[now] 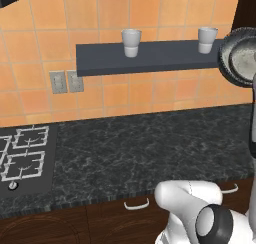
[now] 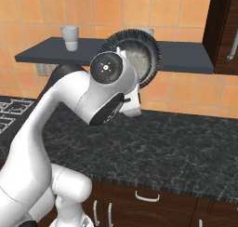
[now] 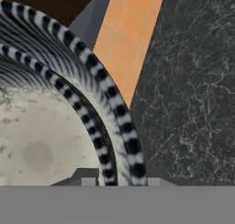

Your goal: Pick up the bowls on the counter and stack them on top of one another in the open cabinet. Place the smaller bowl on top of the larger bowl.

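Striped rim of the larger bowl (image 3: 117,113) crowds my camera, pinched in my claw (image 3: 117,181) and tipped on edge at the open cabinet (image 2: 181,56) front edge, so it could strike that edge and slip out.

My bowl (image 2: 139,58) hangs tipped above the counter (image 2: 176,147), just before the shelf (image 2: 186,56). Two cups (image 1: 131,42) (image 1: 207,39) stand on it. The hob (image 1: 22,158) lies far left.
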Motion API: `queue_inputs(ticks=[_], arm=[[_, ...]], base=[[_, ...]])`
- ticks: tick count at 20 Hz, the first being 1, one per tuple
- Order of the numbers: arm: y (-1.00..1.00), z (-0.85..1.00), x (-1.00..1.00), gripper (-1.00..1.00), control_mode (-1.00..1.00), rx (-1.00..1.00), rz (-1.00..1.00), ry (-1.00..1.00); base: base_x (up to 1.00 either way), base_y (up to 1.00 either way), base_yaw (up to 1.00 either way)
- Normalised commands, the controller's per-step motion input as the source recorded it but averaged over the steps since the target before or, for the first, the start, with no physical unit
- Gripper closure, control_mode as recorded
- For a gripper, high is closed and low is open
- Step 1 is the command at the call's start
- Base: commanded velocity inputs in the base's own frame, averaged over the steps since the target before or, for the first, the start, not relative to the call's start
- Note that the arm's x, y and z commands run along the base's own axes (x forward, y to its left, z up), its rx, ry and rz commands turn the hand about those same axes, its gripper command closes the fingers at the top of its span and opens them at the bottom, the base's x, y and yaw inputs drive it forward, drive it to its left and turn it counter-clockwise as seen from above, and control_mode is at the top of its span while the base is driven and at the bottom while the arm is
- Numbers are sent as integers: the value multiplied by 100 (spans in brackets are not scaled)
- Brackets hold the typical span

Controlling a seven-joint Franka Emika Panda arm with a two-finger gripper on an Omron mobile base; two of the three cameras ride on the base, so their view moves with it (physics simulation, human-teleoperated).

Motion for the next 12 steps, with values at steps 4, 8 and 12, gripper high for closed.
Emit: queue_inputs(ticks=[4, 8, 12], arm=[[62, 83, 16, 100, -100, -5, 0, 1], [43, 46, 30, 100, -100, 1, 2, 18], [52, 0, 42, 100, -100, 7, 0, 8]], base=[[0, 0, 0], [0, 0, 0], [0, 0, 0]])
